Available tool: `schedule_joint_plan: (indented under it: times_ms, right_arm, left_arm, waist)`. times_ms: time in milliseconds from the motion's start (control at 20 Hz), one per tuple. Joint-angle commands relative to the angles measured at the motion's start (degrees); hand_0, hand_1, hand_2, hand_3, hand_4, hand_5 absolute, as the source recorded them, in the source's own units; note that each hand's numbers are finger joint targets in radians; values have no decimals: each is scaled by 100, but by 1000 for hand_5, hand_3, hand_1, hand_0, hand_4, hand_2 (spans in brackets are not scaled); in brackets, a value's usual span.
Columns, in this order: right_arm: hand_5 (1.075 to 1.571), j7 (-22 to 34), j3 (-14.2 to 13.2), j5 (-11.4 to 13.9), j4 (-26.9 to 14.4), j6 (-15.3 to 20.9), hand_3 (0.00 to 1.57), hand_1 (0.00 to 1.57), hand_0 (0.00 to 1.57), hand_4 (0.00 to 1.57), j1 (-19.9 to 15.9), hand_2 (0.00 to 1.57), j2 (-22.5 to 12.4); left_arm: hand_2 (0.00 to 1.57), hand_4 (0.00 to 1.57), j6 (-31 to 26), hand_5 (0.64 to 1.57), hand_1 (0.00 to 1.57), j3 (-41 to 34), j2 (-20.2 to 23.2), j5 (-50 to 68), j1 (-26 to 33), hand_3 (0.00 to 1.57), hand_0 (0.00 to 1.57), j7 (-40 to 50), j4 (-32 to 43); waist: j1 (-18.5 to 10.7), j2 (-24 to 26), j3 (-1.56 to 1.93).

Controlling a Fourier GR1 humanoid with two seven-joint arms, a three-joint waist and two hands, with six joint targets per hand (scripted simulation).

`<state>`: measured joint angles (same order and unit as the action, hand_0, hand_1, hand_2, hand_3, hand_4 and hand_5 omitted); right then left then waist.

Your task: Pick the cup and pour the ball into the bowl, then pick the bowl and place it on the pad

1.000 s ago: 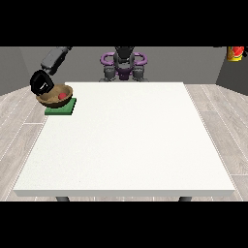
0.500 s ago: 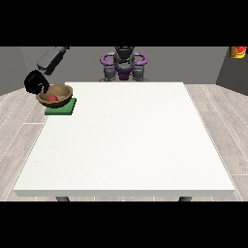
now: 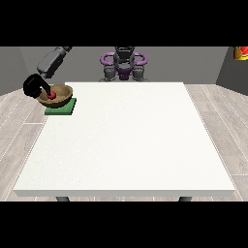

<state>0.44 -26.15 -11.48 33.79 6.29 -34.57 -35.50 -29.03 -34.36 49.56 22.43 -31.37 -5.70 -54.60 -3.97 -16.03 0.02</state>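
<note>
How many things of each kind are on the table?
Bowl: 1
Ball: 1, red, in the bowl
Pad: 1, green, under the bowl
Total: 3
No cup shows on the table.

One white table (image 3: 126, 140) is seen. One brown bowl (image 3: 59, 98) is counted, and one red ball (image 3: 52, 95) is seen inside it. One green pad (image 3: 61, 108) is found under the bowl, at the table's far corner at the view's left. One black hand (image 3: 35, 86) is shown, at the view's left by the bowl's rim. One robot torso (image 3: 124, 63) is seen behind the table.
</note>
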Motion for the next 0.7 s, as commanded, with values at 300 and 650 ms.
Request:
schedule_joint_plan:
  times_ms: [300, 650]
  right_arm:
    - [1469, -94, 230, 195, -205, -71, 1008, 641, 641, 0, -258, 693, -131]
    - [1407, -156, 484, 528, -742, -339, 0, 0, 0, 0, -203, 0, -329]
  left_arm:
    - [0, 1195, -131, 1568, 0, 5, 167, 23, 12, 0, 0, -276, 64]
    - [0, 1190, 376, 1569, 0, 434, -564, 185, 170, 0, 0, 448, -957]
  waist:
    - [-174, -249, -1]
    - [-379, 300, 11]
